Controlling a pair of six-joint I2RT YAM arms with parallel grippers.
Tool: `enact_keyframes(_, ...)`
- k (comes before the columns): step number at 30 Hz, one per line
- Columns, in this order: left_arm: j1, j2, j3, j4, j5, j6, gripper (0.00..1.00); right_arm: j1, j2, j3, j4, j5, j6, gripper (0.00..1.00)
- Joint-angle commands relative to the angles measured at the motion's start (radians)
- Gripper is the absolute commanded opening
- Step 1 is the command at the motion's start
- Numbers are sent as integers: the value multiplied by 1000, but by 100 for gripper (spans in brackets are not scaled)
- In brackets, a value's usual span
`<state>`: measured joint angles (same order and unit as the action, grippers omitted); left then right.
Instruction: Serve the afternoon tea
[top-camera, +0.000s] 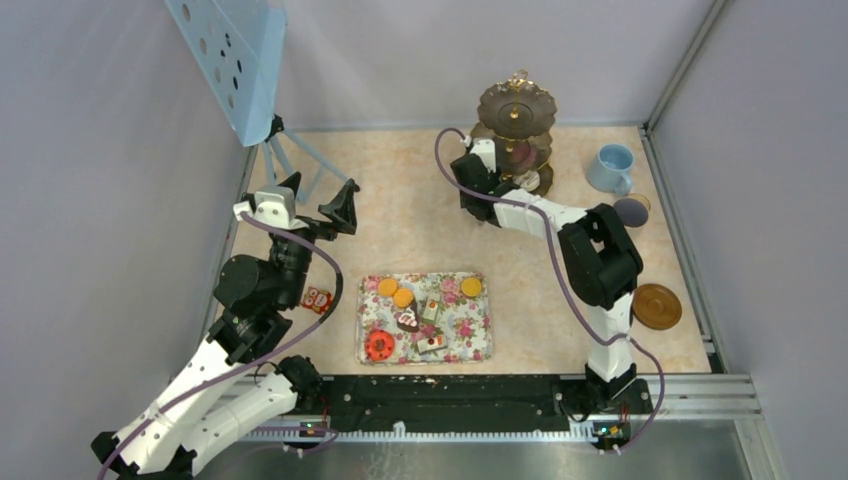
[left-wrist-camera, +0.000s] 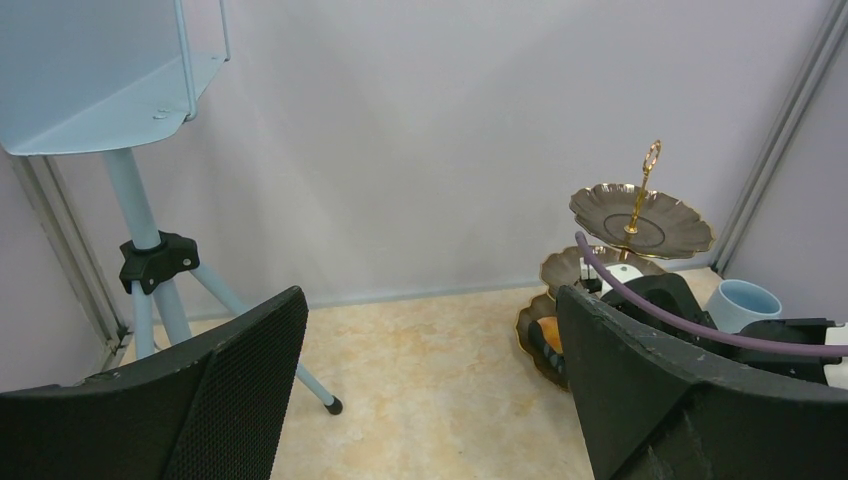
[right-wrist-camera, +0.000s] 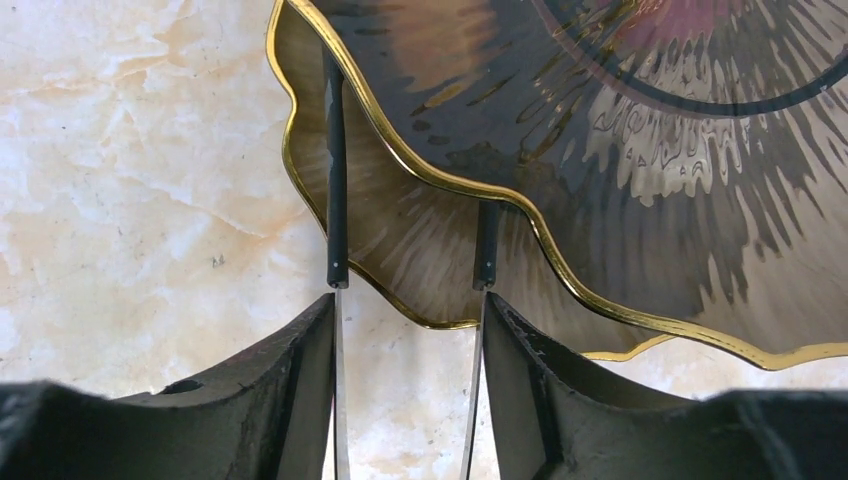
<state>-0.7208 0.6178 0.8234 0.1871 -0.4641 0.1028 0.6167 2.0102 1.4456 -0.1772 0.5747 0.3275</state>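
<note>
Gold-rimmed, glossy scalloped stand (right-wrist-camera: 620, 150) overhangs slim black-tipped tongs (right-wrist-camera: 336, 200) in right pincer (right-wrist-camera: 408, 302).

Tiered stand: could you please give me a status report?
Left pincer open, empty. Right pincer half open around black tongs, tips hidden between tiers of three-tier stand. Treats on floral tray.

One three-tier stand (top-camera: 516, 110). One floral tray (top-camera: 470, 335), with three orange rounds (top-camera: 387, 287) along its 12 o'clock edge, one red donut (top-camera: 379, 345) at 7 o'clock and seemingly three cake slices (top-camera: 407, 320). One light-blue cup (top-camera: 611, 165), one small orange-brown cup (top-camera: 632, 210), one brown saucer (top-camera: 657, 306), one pair of black tongs (right-wrist-camera: 337, 200).
</note>
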Motion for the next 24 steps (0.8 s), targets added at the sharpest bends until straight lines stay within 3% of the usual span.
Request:
enact_keyframes(1, 3, -4, -7, 35, 13, -8, 99, -6, -25, 44, 36, -15, -7, 51)
enact_keyframes(9, 3, -5, -6, 34, 17, -9, 99, -6, -175, -15, -43, -118, 20, 53)
enact_keyframes(20, 4, -1, -5, 31, 25, -17, 99, -5, -500, -259, -223, -359, -10, 49)
enact_keyframes(22, 4, 0, -4, 29, 22, -13, 99, -3, -559, -302, -235, -444, -63, 49)
enact_keyframes(24, 4, -1, -3, 30, 15, -9, 99, 19, -613, -332, -242, -623, -151, 48)
